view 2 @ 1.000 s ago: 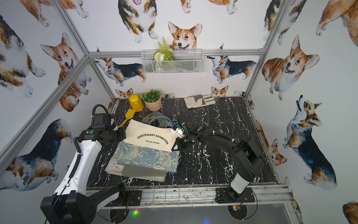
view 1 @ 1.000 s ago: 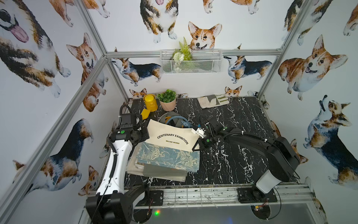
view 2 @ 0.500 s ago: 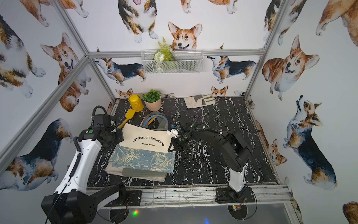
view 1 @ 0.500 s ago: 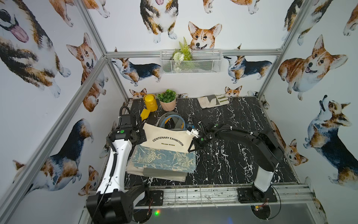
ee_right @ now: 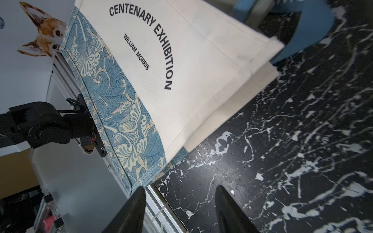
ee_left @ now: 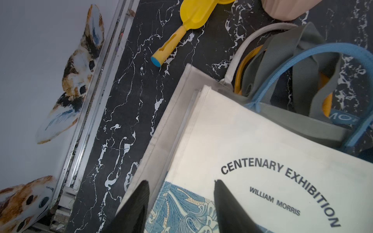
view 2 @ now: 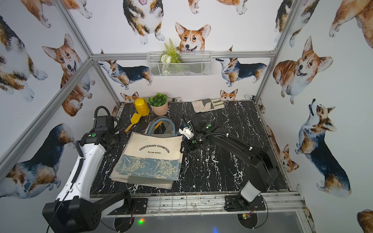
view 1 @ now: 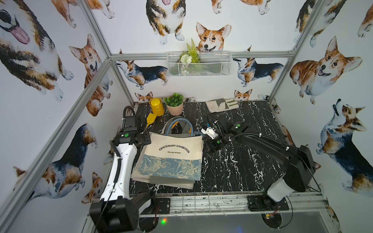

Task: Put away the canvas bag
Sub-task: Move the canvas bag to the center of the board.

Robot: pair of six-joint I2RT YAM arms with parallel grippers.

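The cream canvas bag, printed "CENTENARY EXHIBITION" above a blue floral band, lies flat on a stack of folded bags left of the table's middle. Blue, grey and yellow handles fan out at its far end. My left gripper is open over the bag's left edge, one finger above the stack's rim and one above the cream face. My right gripper is open beside the bag's right edge, over bare table, with nothing between its fingers.
A yellow can, a yellow scoop and a potted plant stand at the back left. A folded cloth lies at the back. A wire basket hangs on the back wall. Black marble table spreads to the right.
Both grippers have gone from shut to open and let go of the bag. The bag moved left and settled flat on the stack. The right arm has drawn slightly away from it.
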